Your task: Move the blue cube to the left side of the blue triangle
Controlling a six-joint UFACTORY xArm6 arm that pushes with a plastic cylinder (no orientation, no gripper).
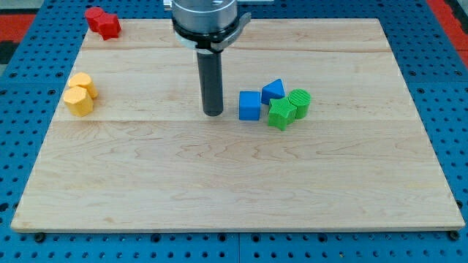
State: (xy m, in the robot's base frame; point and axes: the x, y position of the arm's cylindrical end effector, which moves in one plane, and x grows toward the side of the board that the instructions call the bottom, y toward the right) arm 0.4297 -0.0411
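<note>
Camera view | my tip [213,113] just left of blue cube [249,106]; cube seemingly touching blue triangle [273,90] | no pincer fitted

Red blocks [102,22], yellow blocks [79,94], green blocks [289,108].

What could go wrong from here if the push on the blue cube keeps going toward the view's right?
1. The blue cube already sits close beside the blue triangle and the green blocks; more push would likely shove that cluster.
2. My tip stands just off the cube's left face, slightly low of centre, so contact may spin the cube or slide it below the triangle.
</note>
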